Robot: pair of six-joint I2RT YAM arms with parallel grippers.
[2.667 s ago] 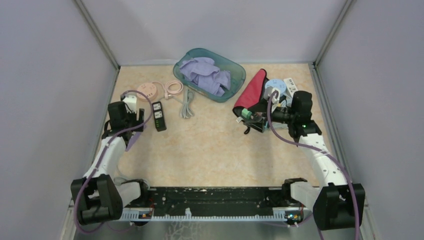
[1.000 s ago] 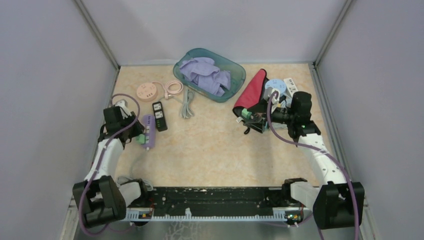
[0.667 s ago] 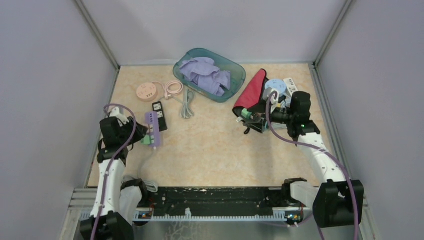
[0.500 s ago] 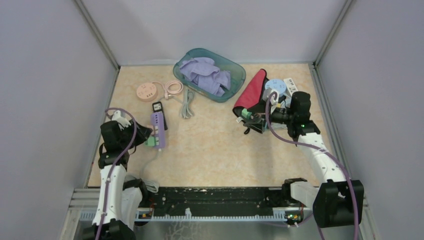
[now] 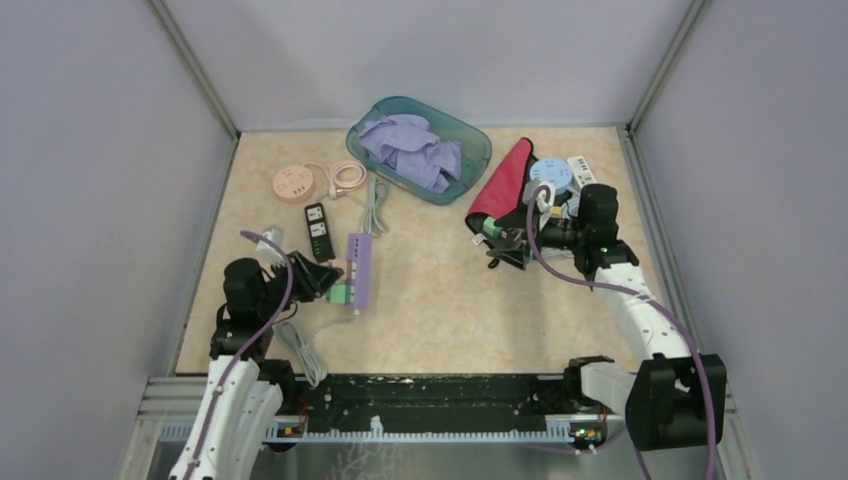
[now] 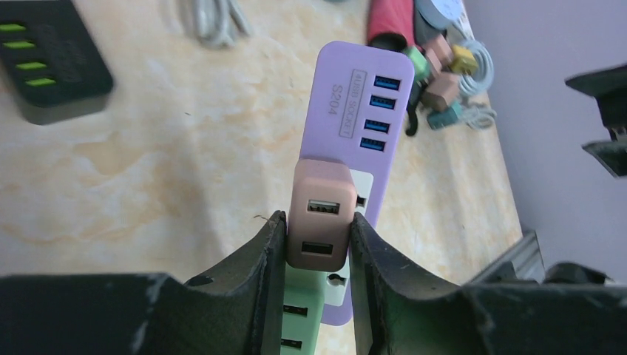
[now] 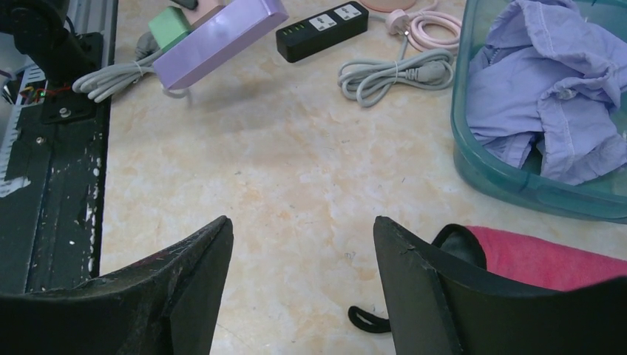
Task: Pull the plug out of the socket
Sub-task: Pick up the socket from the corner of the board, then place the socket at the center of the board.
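Left tool [image 6: 316,235]: clenched on the pink plug [image 6: 318,198], one finger on each side face. The plug sits fully seated in the purple socket strip [image 6: 366,96].

A green plug [image 6: 299,316] sits in the next outlet, touching the pink one on the near side.

In the right wrist view the strip hangs tilted above the tabletop [image 5: 450,310] with its shadow below it, so it appears carried by the plug alone. Its grey cable [image 7: 111,74] trails to the near edge.

Right tool [image 7: 299,231]: released, fingers spread, nothing between them, well apart from the strip on the far right side.

Step in hand, as judged: bring strip and right tool together for a counter-hold.

- Right tool should take the strip's free end, by the blue ports, clear of both plugs.
- Pull straight along the pins; a sideways tilt could bind them.
- Left grip sits low on the plug, so slip is possible.

Beyond: black strip [image 5: 318,232] and teal basin [image 5: 472,142], not involved.
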